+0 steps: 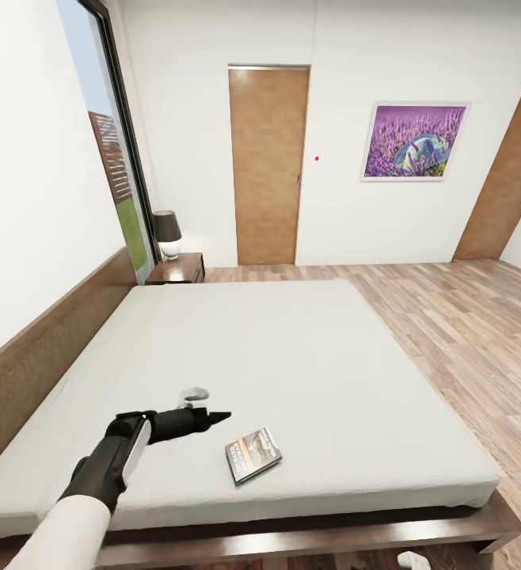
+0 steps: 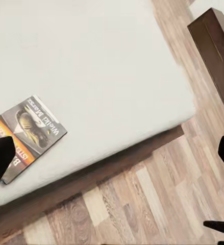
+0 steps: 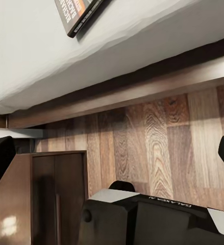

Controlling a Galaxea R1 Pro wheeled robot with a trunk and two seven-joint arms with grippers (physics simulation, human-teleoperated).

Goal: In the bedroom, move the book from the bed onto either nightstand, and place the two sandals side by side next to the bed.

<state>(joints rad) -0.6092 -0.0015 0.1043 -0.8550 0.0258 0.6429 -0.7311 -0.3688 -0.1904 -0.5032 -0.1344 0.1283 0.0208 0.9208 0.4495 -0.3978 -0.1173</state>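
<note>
We stand in a bedroom of a home. A large low bed [image 1: 292, 356] with a pale-grey mattress and dark wooden headboard [image 1: 47, 340] sits against the white wall. Beyond its far corner we see a dark nightstand [image 1: 177, 269] bearing a lamp [image 1: 167, 234] with a black shade. A light-brown wooden door [image 1: 267, 166] faces us, a framed purple picture [image 1: 413, 142] hangs beside it, a tall black-framed window [image 1: 114, 158] shows grass outside, and wood-plank floor [image 1: 466, 332] runs alongside the bed.
</note>
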